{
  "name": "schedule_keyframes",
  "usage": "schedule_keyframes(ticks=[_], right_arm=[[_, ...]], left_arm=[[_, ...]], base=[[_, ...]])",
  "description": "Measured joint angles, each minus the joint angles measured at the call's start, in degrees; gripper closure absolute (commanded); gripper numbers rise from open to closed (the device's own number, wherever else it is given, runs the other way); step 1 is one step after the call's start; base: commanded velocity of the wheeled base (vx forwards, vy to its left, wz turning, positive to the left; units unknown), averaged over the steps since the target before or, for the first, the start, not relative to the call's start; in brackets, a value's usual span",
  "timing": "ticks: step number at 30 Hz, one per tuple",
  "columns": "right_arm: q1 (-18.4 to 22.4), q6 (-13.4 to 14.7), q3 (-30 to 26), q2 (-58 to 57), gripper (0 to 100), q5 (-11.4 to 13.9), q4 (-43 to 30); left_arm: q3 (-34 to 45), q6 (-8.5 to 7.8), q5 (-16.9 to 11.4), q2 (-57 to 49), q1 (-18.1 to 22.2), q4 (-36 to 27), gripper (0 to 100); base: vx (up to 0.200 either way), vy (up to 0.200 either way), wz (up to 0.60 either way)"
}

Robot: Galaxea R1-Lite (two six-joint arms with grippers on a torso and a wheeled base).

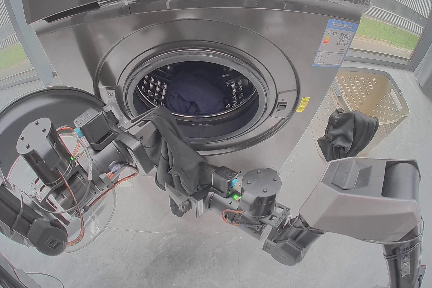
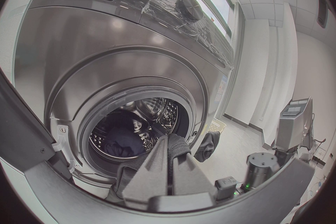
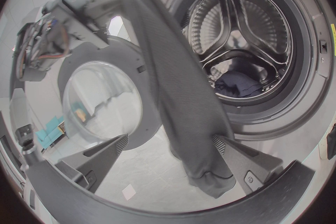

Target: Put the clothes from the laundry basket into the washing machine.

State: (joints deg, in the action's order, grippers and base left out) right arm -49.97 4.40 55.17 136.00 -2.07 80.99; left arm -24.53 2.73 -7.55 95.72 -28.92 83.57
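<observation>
Garment at drum mouth: left pincer carries, right pincer open

Dark garment [image 1: 177,154] hangs as one long strip in the centre-left of the head view. Long axis runs from upper left to lower right. The upper end is clamped in the left pincer [image 1: 150,115], whose fingers are closed tight with a fold of cloth standing up between them, as the left wrist view confirms. The lower end trails past the right pincer [image 3: 169,142]. Its fingers are spread wide, and the cloth lies against one of them and drapes between; no grip that I can see.

Washing machine [image 1: 288,37] fills the upper half of the head view, with its door [image 1: 49,100] swung open at the left edge. Drum mouth [image 1: 193,86] sits just up and to the right of the left pincer. The garment's top edge is touching or just beside the lower-left lip; I cannot tell which. Navy garment [image 1: 195,93] already lies inside the drum.

Judgement: the left arm is the nearer one and holds the only real grip, so the coming move turns on carrying that upper end up and right over the lip. The tail hangs well below the rim, so it may catch on the lip or slide out unless the right pincer lifts it.

Laundry basket [image 1: 373,100] stands at right of the frame, well apart. Second dark garment [image 1: 348,133] is draped over its near rim, not yet moved.
</observation>
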Motion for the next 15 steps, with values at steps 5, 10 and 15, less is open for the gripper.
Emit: schedule_keyframes(ticks=[5,10,15], right_arm=[[2.9,-0.1,4.4,1.7,0,-0.4,-0.9],[3.8,-0.2,5.5,2.4,100,-0.5,-0.6],[3.9,-0.4,5.5,2.8,100,-0.5,0.0]], left_arm=[[0.0,-0.02,0.0,-0.2,-0.2,0.0,100],[0.0,-0.02,0.0,-0.2,-0.2,0.0,100],[0.0,-0.02,0.0,-0.2,-0.1,0.0,100]], base=[[0.0,0.0,0.0],[0.0,0.0,0.0],[0.0,0.0,0.0]])
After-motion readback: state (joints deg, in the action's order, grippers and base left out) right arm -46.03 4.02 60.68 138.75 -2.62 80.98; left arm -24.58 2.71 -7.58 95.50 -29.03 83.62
